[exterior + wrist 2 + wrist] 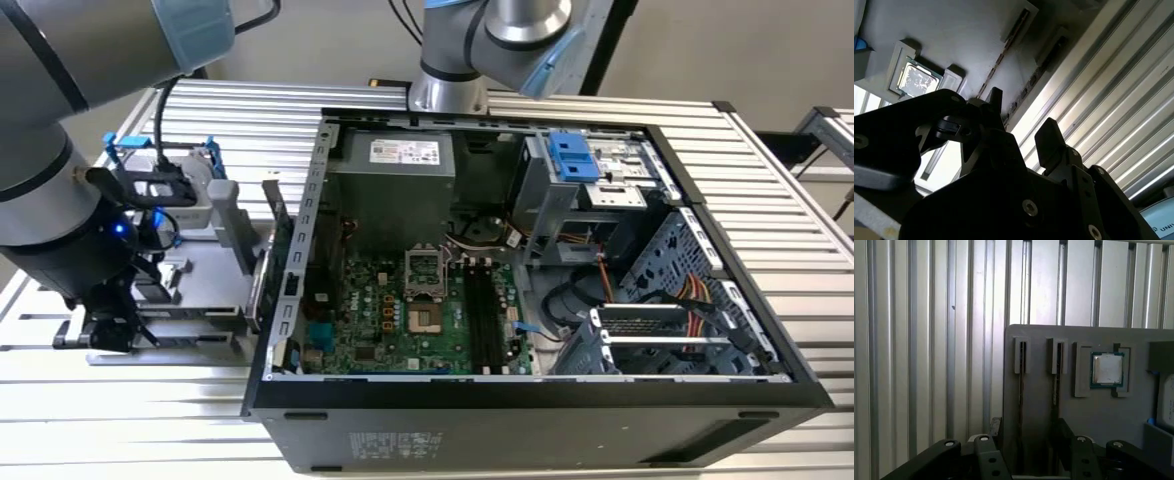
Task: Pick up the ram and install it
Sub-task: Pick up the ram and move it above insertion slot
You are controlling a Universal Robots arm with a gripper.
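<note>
Thin ram [1020,405]: dark stick seen from its edge, looks like a line. Stands on edge in narrow slot of gray holder [1044,340], the slot closest to holder's side edge. Another thin slot beside it, then square silver chip [1106,369]. Long way of ram runs along that edge, same way as table ribs [914,340]. Gripper [1029,435] fingers apart, low over holder, by ram.

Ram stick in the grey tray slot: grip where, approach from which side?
Likely best: grip the thin dark ram stick across its flat faces, mid-length on the exposed upper edge, coming straight down. It stands on edge in a narrow slot of the grey tray, so only that edge is free.
</note>
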